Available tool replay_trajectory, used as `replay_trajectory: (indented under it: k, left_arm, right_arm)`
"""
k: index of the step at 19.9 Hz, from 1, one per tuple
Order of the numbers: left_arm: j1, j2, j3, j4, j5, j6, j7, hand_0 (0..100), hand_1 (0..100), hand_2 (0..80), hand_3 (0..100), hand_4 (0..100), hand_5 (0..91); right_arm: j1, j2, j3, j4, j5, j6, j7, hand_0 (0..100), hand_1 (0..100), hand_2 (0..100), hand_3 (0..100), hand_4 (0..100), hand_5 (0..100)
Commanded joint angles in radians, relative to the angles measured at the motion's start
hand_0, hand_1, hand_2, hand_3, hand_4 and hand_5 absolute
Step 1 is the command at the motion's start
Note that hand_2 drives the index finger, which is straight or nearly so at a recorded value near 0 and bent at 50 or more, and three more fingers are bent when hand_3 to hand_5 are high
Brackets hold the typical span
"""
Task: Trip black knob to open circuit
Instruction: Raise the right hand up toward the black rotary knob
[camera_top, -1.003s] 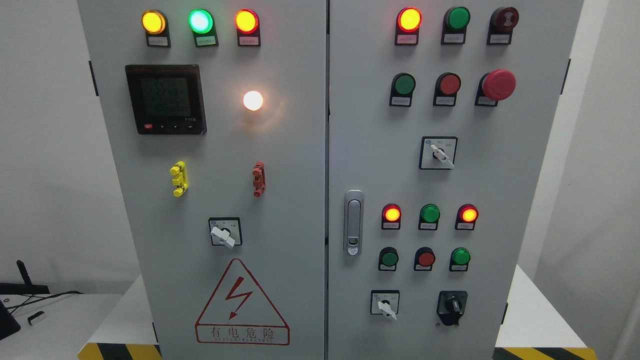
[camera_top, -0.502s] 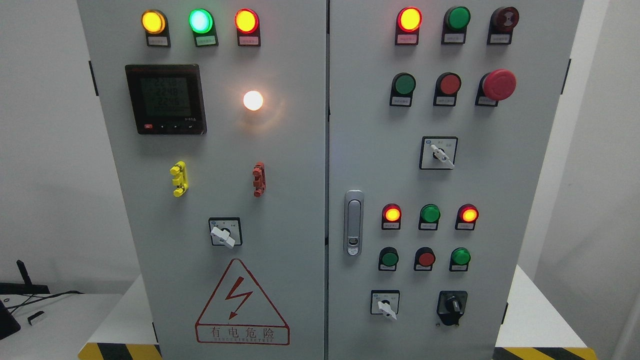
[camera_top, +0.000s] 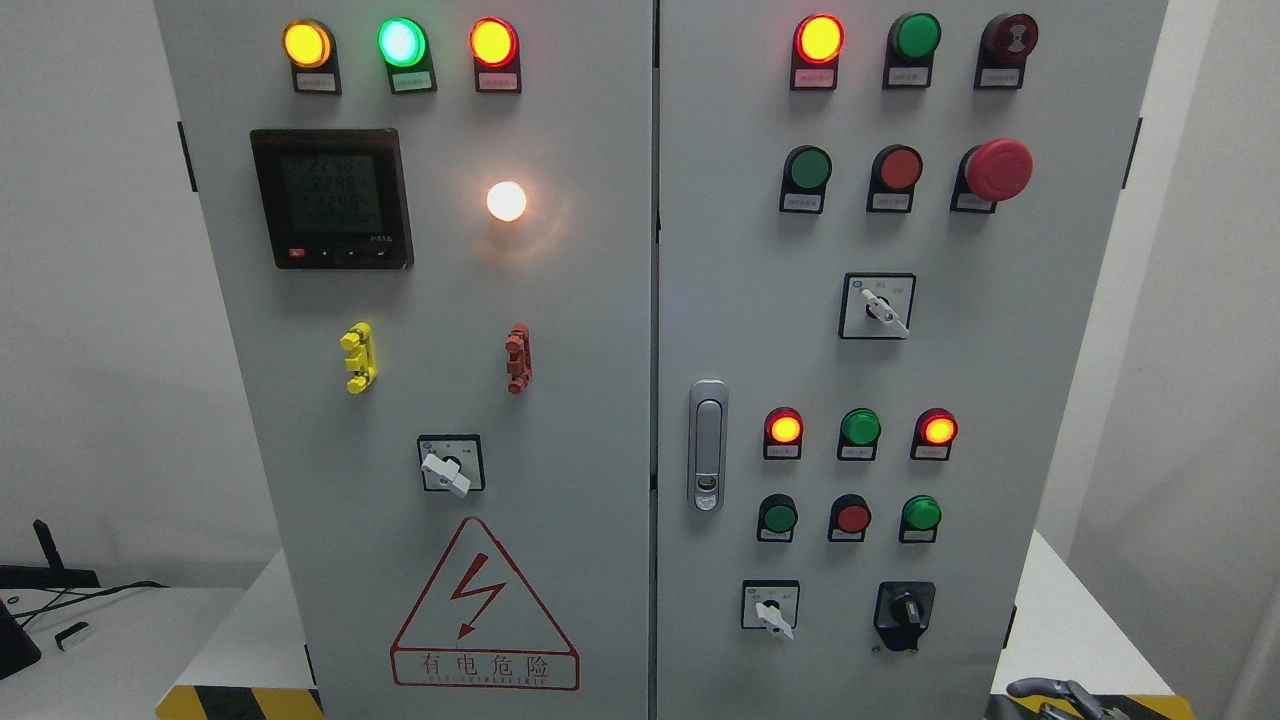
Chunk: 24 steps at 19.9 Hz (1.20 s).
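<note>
Right hand (camera_top: 1055, 695) barely in view at the bottom edge (grip unreadable); black rotary knob (camera_top: 905, 610) on the grey cabinet untouched, task unstarted.

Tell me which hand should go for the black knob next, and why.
Right. The right hand is just entering at the bottom right edge, below the black knob on the cabinet's right door. The left hand is out of view.

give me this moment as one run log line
target: black rotary knob low on grey cabinet's right door, untouched | right hand just showing at bottom edge, well below knob | left hand: not in view
</note>
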Motion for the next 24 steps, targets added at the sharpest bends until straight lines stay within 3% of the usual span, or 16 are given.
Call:
replay_trajectory:
  k: [1,11,24]
  left_arm:
    - [0.000,0.000,0.000,0.000,-0.031,-0.001,-0.001,12,39,0.0,0,0,0.0]
    - [0.000,-0.001,0.000,0.000,-0.031,-0.001,-0.001,12,39,0.0,0,0,0.0]
    - [0.000,0.000,0.000,0.000,-0.031,-0.001,-0.001,12,39,0.0,0,0,0.0]
  right_arm:
    - [-0.058,0.015,0.045,0.065,0.012,0.003,-0.004,34,83,50,100,97,89]
    - [-0.129,0.024,0.060,0.150,0.014,0.003,-0.010,35,82,50,100,97,89]
    - [-0.132,0.027,0.102,0.177,0.014,-0.001,-0.013,37,82,50,100,97,89]
